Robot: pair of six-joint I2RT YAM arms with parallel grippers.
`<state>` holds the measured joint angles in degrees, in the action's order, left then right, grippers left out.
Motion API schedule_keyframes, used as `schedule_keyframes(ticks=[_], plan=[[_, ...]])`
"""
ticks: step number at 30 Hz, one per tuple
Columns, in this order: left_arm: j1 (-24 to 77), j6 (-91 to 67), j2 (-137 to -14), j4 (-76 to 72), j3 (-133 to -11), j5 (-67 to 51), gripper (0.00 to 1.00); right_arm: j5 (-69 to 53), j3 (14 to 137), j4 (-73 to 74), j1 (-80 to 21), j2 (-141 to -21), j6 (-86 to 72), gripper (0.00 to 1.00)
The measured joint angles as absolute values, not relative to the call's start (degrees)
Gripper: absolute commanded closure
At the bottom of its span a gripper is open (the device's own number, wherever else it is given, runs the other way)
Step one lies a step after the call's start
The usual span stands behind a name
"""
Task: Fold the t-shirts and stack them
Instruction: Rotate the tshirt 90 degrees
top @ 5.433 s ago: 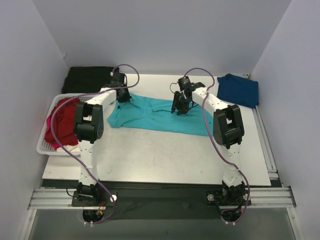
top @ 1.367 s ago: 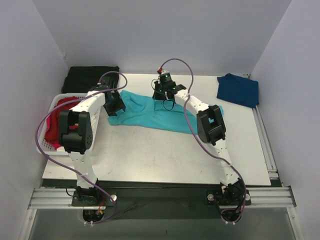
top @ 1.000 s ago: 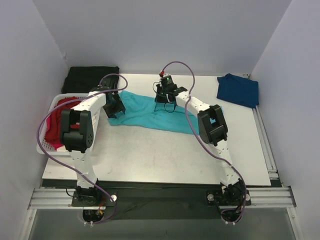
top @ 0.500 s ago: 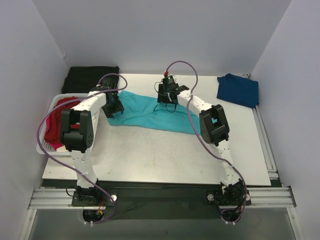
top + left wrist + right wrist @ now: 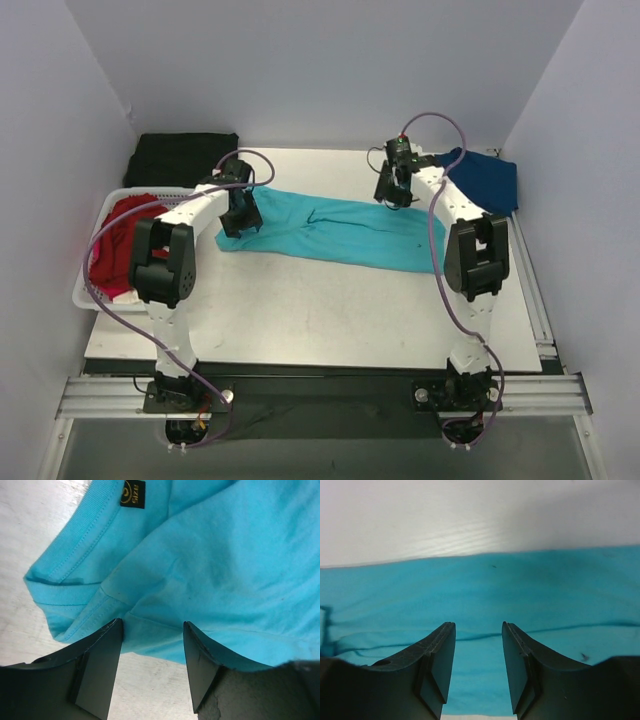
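I observe the turquoise t-shirt (image 5: 340, 228) lying flattened in a long band across the middle of the table (image 5: 300, 315). The left gripper (image 5: 152, 627) sits over its collar end, jaws moderately apart, nothing between them. The right gripper (image 5: 478, 627) hangs over the shirt's far edge, jaws likewise apart and empty. At left, the red t-shirt (image 5: 120, 245) lies in the white basket (image 5: 88, 298). Farthest, the navy t-shirt (image 5: 482, 180) rests at the right corner.

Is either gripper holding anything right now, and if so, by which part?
Nothing is held. The left gripper and the right gripper are both open above the turquoise t-shirt, with no cloth pinched in either.
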<state>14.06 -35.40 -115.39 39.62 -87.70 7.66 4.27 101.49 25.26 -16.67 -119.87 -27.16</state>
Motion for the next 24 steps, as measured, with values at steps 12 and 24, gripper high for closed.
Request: schedule_keyframes(ticks=[12, 24], plan=[[14.11, -37.54, -127.31, 46.57, -101.84, 16.58, 0.38, 2.70, 92.44, 36.05, -14.98, -118.13, -25.56, 0.60], [14.04, -38.37, -135.72, 52.18, -116.38, 18.92, 0.38, 2.59, 89.84, 41.98, -14.76, -117.51, -24.84, 0.62]])
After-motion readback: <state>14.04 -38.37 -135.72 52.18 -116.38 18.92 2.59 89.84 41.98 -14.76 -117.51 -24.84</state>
